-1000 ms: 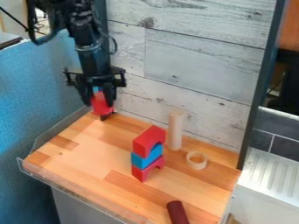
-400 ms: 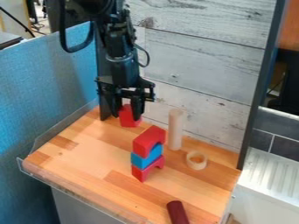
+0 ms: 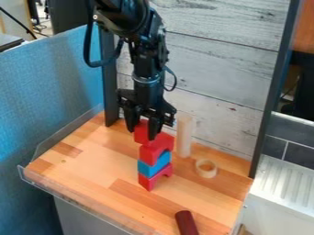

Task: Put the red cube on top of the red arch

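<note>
Gripping a red cube between the two fingers of the black tool, hanging down over the far part of the light wood-patterned desk. Holding the cube right at the top of a stack, by the upper left end of the upper red arch-shaped block, and partly hiding that end from the camera; not showing clearly whether touching it or hovering just over it. Seeing that red arch resting on a blue arch-shaped block, and the blue one resting in turn on a lower red arch-shaped block standing on the desk. Having a tall, pale wooden cylinder standing upright near the stack, on its right in the view, and a pale wooden ring lying flat farther right and a little nearer the camera. Also seeing a dark red cylinder lying on its side at the near edge, well apart from the stack. Facing whitish wood planks behind the desk and a blue partition on the left.
</note>
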Available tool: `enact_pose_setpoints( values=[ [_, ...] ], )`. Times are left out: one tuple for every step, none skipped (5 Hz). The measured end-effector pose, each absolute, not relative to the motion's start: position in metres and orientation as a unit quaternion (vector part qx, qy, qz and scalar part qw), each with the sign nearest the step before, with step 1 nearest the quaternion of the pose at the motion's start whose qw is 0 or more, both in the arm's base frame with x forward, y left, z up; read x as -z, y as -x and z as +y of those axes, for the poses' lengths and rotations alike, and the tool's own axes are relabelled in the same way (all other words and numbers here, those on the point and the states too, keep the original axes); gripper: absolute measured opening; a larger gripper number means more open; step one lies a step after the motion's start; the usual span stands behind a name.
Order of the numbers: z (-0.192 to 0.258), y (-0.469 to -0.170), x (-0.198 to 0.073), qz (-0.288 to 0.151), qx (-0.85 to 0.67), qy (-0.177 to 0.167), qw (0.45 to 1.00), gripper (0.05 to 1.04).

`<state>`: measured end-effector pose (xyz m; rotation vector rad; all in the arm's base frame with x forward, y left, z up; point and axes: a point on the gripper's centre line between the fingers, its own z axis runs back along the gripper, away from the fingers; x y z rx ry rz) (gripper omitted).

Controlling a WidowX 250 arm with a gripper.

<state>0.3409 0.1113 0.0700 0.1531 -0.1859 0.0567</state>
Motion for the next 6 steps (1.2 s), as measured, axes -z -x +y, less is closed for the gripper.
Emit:
enact_pose_setpoints(
  values=[
    [0.106,-0.345,-0.069,-0.102,-0.008,-0.098,0.99,0.567],
    [0.105,-0.347,-0.07,-0.103,-0.002,-0.099,0.99,0.567],
    [0.105,-0.347,-0.069,-0.102,-0.003,-0.1,0.99,0.567],
    [0.106,-0.349,-0.072,-0.108,-0.003,-0.103,0.989,0.567],
    [0.107,-0.35,-0.068,-0.105,-0.002,-0.106,0.989,0.567],
    [0.108,-0.351,-0.059,-0.099,-0.001,-0.106,0.989,0.567]
  ],
)
